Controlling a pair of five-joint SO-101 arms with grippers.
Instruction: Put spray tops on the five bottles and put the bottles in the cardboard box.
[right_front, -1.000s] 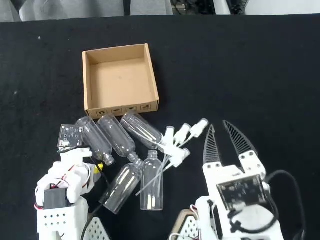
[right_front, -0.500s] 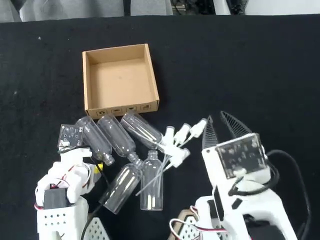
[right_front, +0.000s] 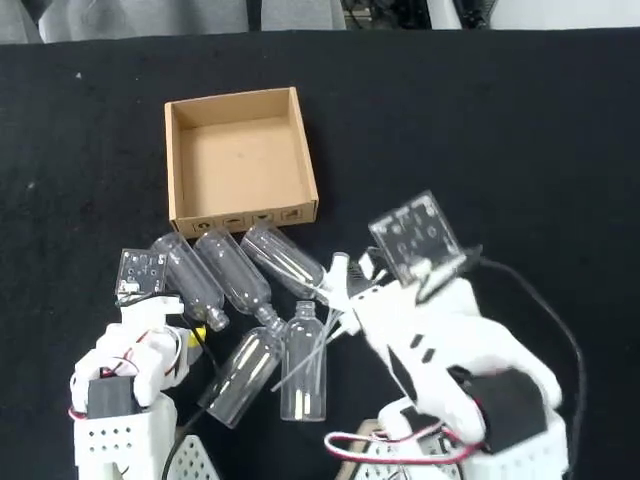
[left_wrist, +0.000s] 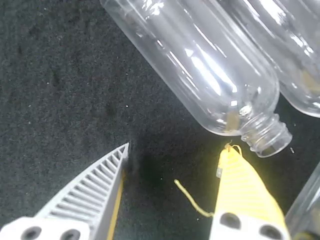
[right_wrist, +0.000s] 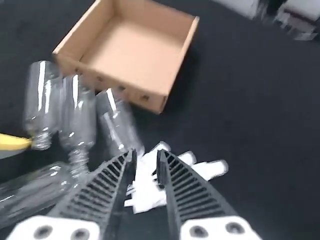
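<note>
Brown cardboard box (right_front: 240, 160) sits open-topped in the upper left of the high view, on the black table (right_front: 520, 140). I record five clear bottles (right_front: 232, 272) lying on their sides just below it, all outside the box. Three are fanned side by side under the box's front wall, and two more lie lower, toward the bottom centre. White spray tops (right_front: 352, 285) lie in a loose cluster immediately right of the bottles, at mid-frame.

My right gripper (right_wrist: 145, 156) hangs over that cluster, jaws a narrow gap apart, with white tops visible between them. I cannot tell whether either finger touches one.

My left gripper (left_wrist: 177, 150), at the lower left of the high view, sits low over the table with jaws wide apart, holding nothing. Its yellow finger (left_wrist: 240, 185) lies just beside the threaded neck (left_wrist: 265, 135) of one of the bottles.
</note>
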